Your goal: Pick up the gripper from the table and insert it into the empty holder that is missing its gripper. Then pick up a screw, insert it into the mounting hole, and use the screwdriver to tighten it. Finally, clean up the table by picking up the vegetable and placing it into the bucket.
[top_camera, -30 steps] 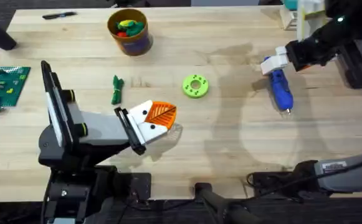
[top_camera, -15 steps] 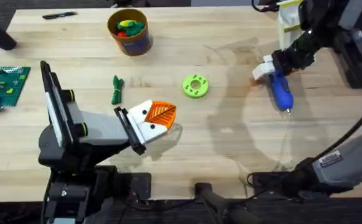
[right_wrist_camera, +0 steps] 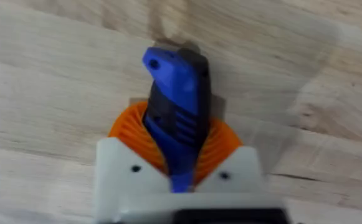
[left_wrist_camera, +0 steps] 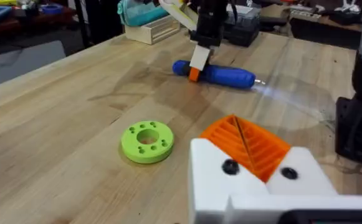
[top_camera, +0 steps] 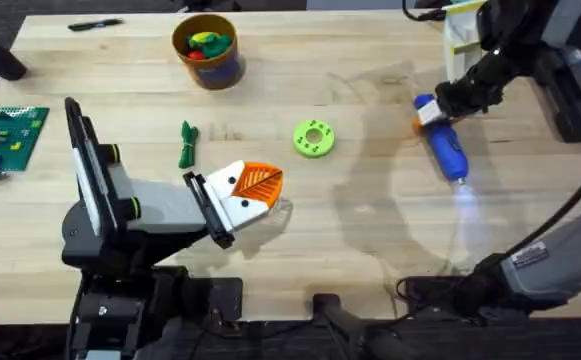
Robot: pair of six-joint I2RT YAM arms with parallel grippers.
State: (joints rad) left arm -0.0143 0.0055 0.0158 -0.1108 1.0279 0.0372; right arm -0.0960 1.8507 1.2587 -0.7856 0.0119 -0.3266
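The blue screwdriver (top_camera: 447, 145) lies on the table (top_camera: 370, 230), well to the right of the green disc (top_camera: 314, 138), and the right claw (top_camera: 432, 110) is closed around its rear end. It looks rigid, smooth and tip-heavy, so a hold nearer mid-body would likely steady it. The left claw (top_camera: 255, 190), just below the disc, holds nothing, its orange pads close together.

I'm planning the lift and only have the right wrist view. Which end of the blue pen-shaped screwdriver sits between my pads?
Observer: Overhead, your right end effector is at the blunt back end of the blue pen-shaped screwdriver. The tip points toward the arms' bases.
Operator: Is it switched on?
Observer: A pale glow lies on the light wooden table just past the tip.
Operator: Anything close by?
Observer: A lime-green round disc lies apart from it, toward the left arm's side.
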